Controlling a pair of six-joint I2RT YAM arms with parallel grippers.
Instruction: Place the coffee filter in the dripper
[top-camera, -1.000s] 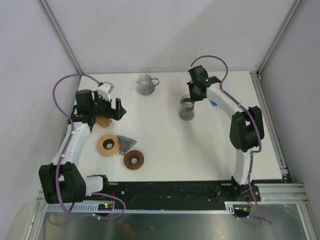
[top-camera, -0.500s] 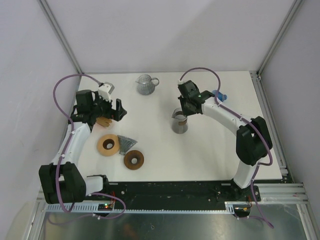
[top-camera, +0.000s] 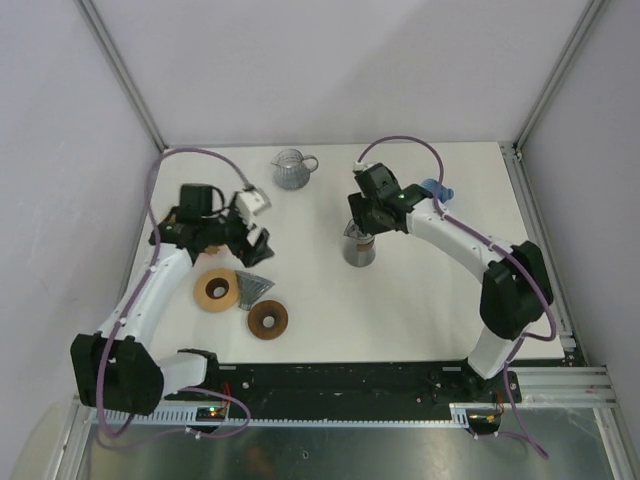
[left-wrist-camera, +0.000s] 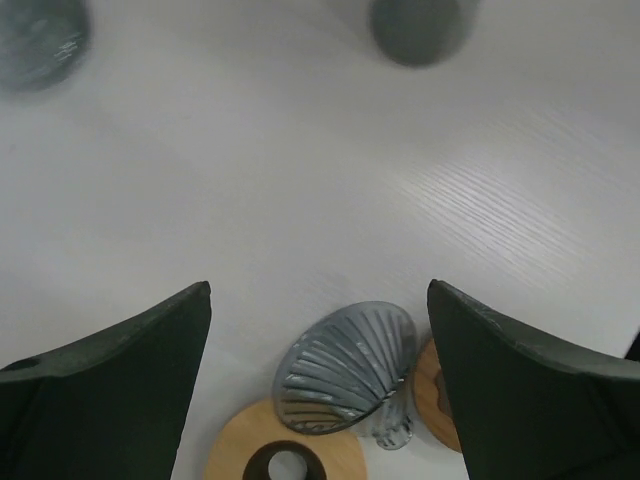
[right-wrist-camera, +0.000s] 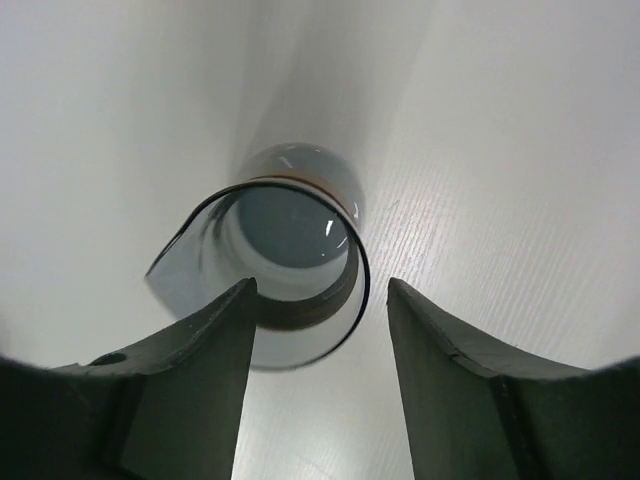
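Ribbed dripper (left-wrist-camera: 345, 370) on side btw 2 wooden rings (top-camera: 215, 289), carafe (top-camera: 358, 250) well apart

Glass, wood and matt plastic on a pale counter

The counter (left-wrist-camera: 480, 200) looks like matt white laminate with a faint wood-grain texture. The dripper (left-wrist-camera: 340, 370) is clear ribbed glass, pretty shiny. One ring (top-camera: 205, 290) is pale, smooth wood and the other ring (top-camera: 255, 322) is a darker wood. The server (right-wrist-camera: 290, 225) is smooth, glossy glass with a brown band. The fingers (left-wrist-camera: 120, 380) of the left pincer (left-wrist-camera: 318, 300) look like dark matt plastic.
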